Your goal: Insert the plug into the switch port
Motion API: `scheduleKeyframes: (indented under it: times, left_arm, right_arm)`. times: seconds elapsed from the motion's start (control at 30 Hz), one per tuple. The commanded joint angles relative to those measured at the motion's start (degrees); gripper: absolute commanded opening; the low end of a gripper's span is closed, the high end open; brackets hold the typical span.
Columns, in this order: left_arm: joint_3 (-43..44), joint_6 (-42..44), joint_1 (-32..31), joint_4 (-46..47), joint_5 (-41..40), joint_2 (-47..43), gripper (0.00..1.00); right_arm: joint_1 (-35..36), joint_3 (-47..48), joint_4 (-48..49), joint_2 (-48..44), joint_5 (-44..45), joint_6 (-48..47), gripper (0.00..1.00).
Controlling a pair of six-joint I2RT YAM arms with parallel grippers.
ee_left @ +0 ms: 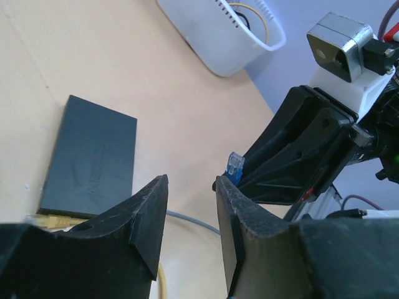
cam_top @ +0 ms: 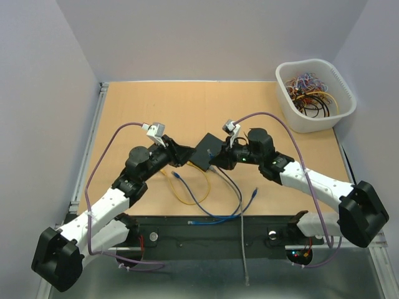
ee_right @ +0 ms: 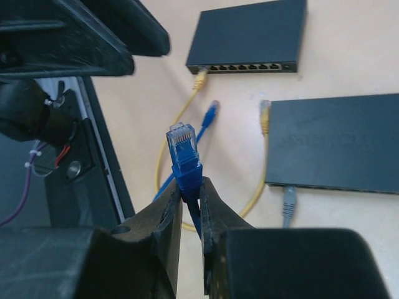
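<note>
While our right claw (ee_right: 189,194) is clamping the blue plug (ee_right: 184,148), our left claw (ee_left: 189,196) is hanging open and empty.
We are holding the plug by its boot, its clear tip sticking out past the fingertips, lifted off the table (ee_right: 349,68) and well apart from the switch (ee_right: 249,34) whose port row is facing us. A yellow cable (ee_right: 199,79) is reaching that switch's leftmost port. A second switch (ee_right: 336,143) is lying nearer, to the right, with a grey cable (ee_right: 288,202) meeting its edge.
</note>
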Motion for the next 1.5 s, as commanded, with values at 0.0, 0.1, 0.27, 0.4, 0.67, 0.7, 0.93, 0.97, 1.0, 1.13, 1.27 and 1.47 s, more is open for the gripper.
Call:
scheduleKeyframes:
  times: [0.0,0.1,0.27,0.4,0.67,0.7,0.93,0.97,1.0,1.13,1.27,1.47]
  left_arm:
    - [-1.74,-2.1,-1.97,4.73,-0.14,-2.97,0.48]
    - [-2.18,-2.19,-2.33,4.73,-0.23,-3.59,0.48]
    - [-2.09,-2.27,-3.38,5.0,-0.31,-3.5,0.48]
    - [-2.01,-2.19,-4.0,5.0,-1.19,-3.68,0.48]
    - [-1.74,-1.75,-6.1,5.0,-2.16,-1.22,0.48]
    - [-1.65,-1.57,-6.37,5.0,-2.42,-0.95,0.48]
    - [-1.22,-0.69,-9.18,3.77,-5.58,2.03,0.48]
    - [-1.04,-0.34,-9.62,3.59,-6.02,2.38,0.48]
    - [-0.78,-0.08,-10.32,3.24,-6.46,2.74,0.48]
    - [0.02,0.45,-11.99,2.71,-8.48,4.84,0.47]
    - [0.28,0.45,-12.79,2.36,-10.07,5.64,0.38]
    - [0.1,0.27,-12.96,1.92,-11.65,5.11,0.18]
  right_arm:
    - [3.06,-0.14,2.46,-2.31,-0.46,-0.63,0.01]
    - [4.55,-0.22,2.38,-2.04,0.33,-0.72,0.0]
    - [6.58,0.39,2.46,-0.82,3.66,-0.72,0.0]
    - [8.42,1.36,2.38,0.59,7.01,-0.89,0.01]
    - [10.54,2.67,2.29,2.09,9.82,-1.24,0.0]
    - [10.88,2.76,2.29,2.0,10.35,-1.16,0.0]
    - [11.5,3.55,2.38,2.0,11.93,-1.16,0.01]
    - [11.5,3.73,2.29,2.0,12.02,-0.98,0.0]
    - [11.76,3.73,2.29,2.09,12.2,-0.98,0.0]
    - [12.21,3.99,2.29,2.18,12.72,-1.07,0.0]
    - [12.47,3.99,2.38,1.65,13.43,-0.98,0.01]
    - [12.82,3.38,2.38,0.77,14.3,-0.81,0.0]
